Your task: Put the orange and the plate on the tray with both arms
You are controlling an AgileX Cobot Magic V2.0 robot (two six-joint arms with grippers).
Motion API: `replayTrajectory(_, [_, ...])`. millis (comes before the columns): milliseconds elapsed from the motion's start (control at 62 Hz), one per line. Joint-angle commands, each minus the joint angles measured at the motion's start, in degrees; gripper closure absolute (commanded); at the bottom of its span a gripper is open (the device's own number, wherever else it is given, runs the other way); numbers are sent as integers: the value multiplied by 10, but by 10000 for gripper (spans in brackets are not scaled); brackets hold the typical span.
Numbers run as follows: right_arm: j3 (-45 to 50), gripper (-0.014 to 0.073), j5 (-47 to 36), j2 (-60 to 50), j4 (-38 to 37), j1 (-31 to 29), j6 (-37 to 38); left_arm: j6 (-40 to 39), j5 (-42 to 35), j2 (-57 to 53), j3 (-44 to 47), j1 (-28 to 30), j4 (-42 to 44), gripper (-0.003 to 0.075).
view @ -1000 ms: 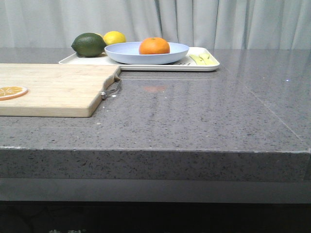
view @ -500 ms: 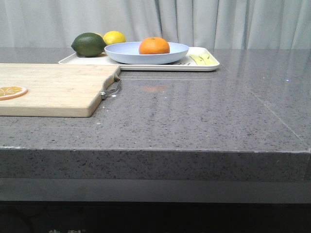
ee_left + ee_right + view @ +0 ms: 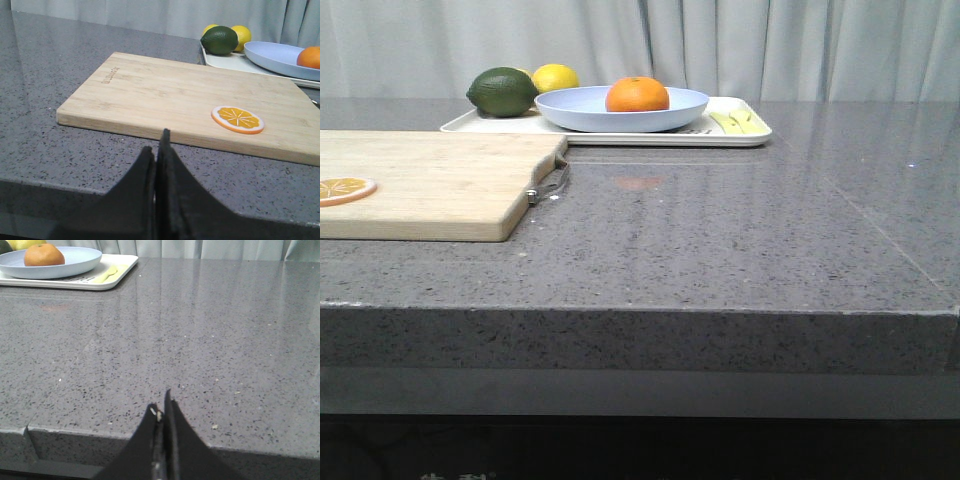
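Note:
The orange (image 3: pixel 637 94) lies in the pale blue plate (image 3: pixel 575 108), and the plate rests on the white tray (image 3: pixel 735 136) at the back of the counter. They also show in the right wrist view: orange (image 3: pixel 44 255), plate (image 3: pixel 80 262), tray (image 3: pixel 122 267). The left wrist view catches the orange (image 3: pixel 310 57), the plate (image 3: pixel 272 52) and a strip of the tray (image 3: pixel 225 60). My left gripper (image 3: pixel 156 142) is shut and empty at the counter's front edge, before the cutting board. My right gripper (image 3: pixel 161 406) is shut and empty at the front edge, far from the tray. Neither gripper shows in the front view.
A light wooden cutting board (image 3: pixel 430 180) with an orange slice (image 3: pixel 342 188) lies front left; it also shows in the left wrist view (image 3: pixel 165 95). A dark green fruit (image 3: pixel 502 91) and a yellow lemon (image 3: pixel 555 77) sit on the tray's left part.

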Motion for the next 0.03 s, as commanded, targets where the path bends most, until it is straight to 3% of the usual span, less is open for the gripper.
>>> replayTrajectory(0, [-2,705,-46,-14,2,-1,-6,-4,-49,-12,3,2,-3,738])
replayTrajectory(16, [-2,705,-46,-14,2,-1,-6,-4,-49,-12,3,2,-3,738])
